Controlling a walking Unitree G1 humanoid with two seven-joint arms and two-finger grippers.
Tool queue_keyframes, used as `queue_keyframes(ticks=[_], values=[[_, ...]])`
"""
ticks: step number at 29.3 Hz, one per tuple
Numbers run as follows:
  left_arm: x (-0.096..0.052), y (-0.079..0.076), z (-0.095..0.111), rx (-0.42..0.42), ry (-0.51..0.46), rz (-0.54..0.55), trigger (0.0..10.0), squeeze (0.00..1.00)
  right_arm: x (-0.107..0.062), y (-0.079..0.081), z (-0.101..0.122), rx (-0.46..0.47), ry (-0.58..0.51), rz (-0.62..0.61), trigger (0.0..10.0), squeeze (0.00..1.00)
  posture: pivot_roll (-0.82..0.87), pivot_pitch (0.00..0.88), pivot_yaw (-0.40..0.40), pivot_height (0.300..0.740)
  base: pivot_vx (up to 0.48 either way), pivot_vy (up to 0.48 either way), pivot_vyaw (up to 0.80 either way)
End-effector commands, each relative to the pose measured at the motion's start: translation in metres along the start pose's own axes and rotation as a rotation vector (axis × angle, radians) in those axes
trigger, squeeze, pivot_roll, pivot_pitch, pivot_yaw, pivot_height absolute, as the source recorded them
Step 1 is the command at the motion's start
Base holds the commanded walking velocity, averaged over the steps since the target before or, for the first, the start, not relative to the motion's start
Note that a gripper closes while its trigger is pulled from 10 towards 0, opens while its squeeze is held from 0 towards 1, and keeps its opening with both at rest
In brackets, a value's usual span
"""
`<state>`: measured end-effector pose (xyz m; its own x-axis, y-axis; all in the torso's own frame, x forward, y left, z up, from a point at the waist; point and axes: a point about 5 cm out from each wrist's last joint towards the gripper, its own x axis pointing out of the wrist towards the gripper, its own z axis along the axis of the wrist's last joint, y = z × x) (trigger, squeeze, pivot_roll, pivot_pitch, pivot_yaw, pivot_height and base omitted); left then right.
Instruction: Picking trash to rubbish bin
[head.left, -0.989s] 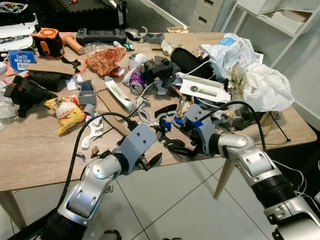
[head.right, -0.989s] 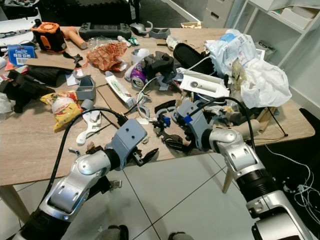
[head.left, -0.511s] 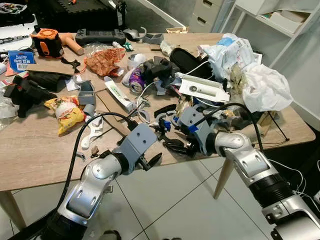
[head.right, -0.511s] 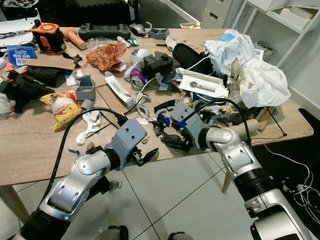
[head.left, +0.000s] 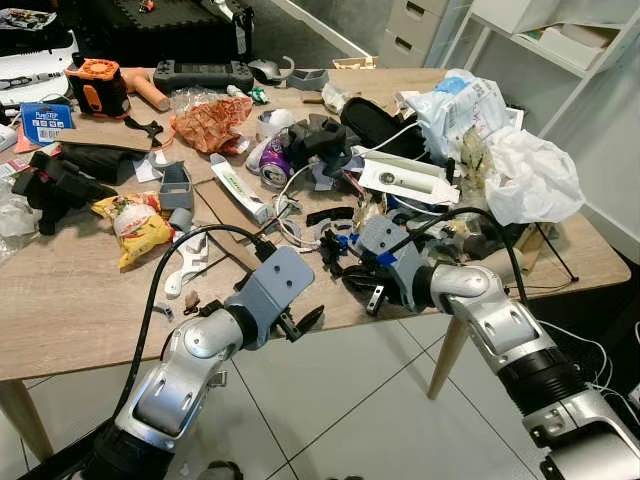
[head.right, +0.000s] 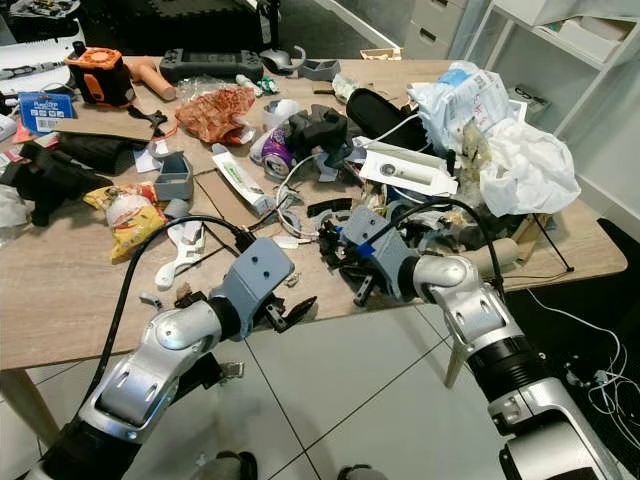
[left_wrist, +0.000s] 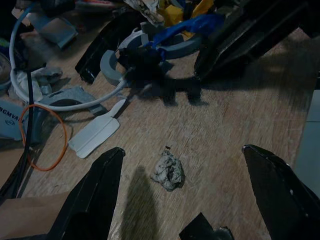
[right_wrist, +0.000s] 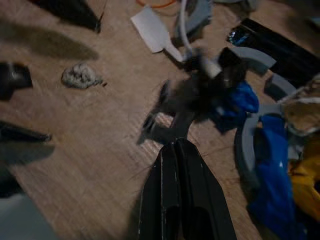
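Cluttered wooden table (head.left: 70, 320) with snack bag (head.left: 135, 228), toothpaste tube (head.left: 238, 190), can (head.left: 274, 162).

A motion-blurred dark object (right_wrist: 200, 85) sits at the right end effector (right_wrist: 176, 145) fingertips, identity unclear.

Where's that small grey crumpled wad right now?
The grey wad lies on bare wood near the table's front edge, between the open fingers of the left gripper, just short of the white flat tab.

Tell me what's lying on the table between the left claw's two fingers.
A small crumpled grey wad lies on bare wood between the left claw's open fingers, seen in the left wrist view. It touches neither finger.
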<state>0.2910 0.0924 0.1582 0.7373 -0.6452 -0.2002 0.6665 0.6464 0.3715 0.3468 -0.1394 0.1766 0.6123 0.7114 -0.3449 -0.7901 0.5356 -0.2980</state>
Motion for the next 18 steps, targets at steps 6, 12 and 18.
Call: queue_keyframes(ticks=[6,12,18], values=[[0.002,-0.003,-0.001,0.013,-0.003,-0.02,10.0,0.0,-0.02,-0.008,0.038,0.171,-0.266,0.001,0.3,0.0,-0.01,0.159,-0.055,0.74,0.0,0.0,0.0],[0.002,-0.004,-0.002,0.018,-0.01,-0.001,10.0,0.0,-0.051,-0.024,0.091,0.295,-0.625,-0.082,0.0,0.0,-0.03,0.143,-0.06,0.74,0.0,0.0,0.0],[0.005,-0.001,-0.002,0.037,-0.01,-0.011,10.0,0.0,-0.036,-0.009,0.058,0.199,-0.389,-0.109,10.0,0.0,-0.02,0.128,-0.044,0.74,0.0,0.0,0.0]])
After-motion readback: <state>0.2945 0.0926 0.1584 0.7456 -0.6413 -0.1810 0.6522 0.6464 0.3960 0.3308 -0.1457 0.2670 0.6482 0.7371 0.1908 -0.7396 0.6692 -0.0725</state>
